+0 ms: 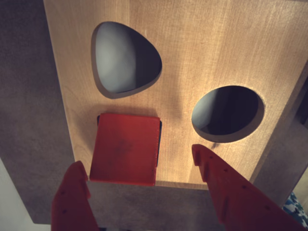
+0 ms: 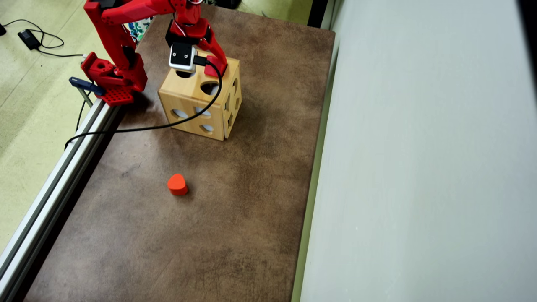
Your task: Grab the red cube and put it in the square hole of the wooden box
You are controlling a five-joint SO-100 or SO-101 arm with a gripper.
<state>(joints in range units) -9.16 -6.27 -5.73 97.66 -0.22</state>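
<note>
Wooden box (image 1: 192, 57) top carries the red cube (image 1: 126, 148), sitting tilted in the square hole (image 1: 159, 144) near the face's edge; gripper (image 1: 139, 166) spread wide, holding nothing, above it.

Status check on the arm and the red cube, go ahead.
Pincer open above the wooden box, holding nothing. Red cube sitting in the square hole, tilted, not dropped through. Nothing blocking.
</note>
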